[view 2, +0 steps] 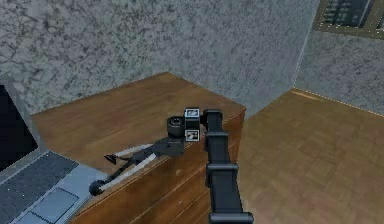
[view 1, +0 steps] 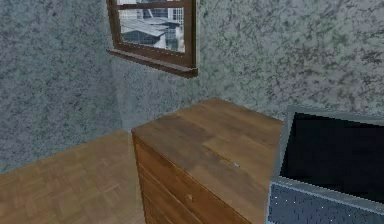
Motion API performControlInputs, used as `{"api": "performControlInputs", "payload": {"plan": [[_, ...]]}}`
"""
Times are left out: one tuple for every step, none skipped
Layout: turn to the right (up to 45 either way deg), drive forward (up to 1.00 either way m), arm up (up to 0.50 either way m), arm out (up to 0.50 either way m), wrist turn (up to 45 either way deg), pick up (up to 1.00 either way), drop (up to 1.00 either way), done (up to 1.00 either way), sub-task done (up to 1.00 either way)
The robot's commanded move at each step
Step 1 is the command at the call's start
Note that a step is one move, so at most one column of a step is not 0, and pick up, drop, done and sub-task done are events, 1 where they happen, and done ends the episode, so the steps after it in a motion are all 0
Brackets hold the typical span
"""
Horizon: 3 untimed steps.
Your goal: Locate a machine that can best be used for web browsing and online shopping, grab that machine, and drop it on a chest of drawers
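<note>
An open grey laptop (view 1: 328, 165) with a dark screen lies on a wooden chest of drawers (view 1: 200, 140) at the forward view's lower right. In the arm side view the laptop (view 2: 35, 185) sits at the lower left on the chest of drawers (view 2: 120, 112). The dark arm (view 2: 222, 180) rises from the bottom edge and reaches over the chest top. My gripper (view 2: 103, 172) points left, its thin fingers (view 2: 130, 168) ending beside the laptop's keyboard. I cannot tell whether it holds anything.
A wood-framed window (view 1: 155, 30) sits in the speckled grey wall above the chest's far end. Another window (view 2: 350, 15) is at the arm side view's top right. Bare wooden floor (view 2: 310, 150) lies right of the chest and in the forward view's lower left (view 1: 70, 185).
</note>
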Motion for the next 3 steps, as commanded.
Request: {"api": "performControlInputs", "payload": {"plan": [[0.0,0.0,0.1,0.0,0.0,0.0,0.0,0.0,0.0],[0.0,0.0,0.0,-0.08,0.0,0.0,0.0,0.0,0.0],[0.0,0.0,0.0,0.0,0.0,0.0,0.0,1.0,0.0]]}}
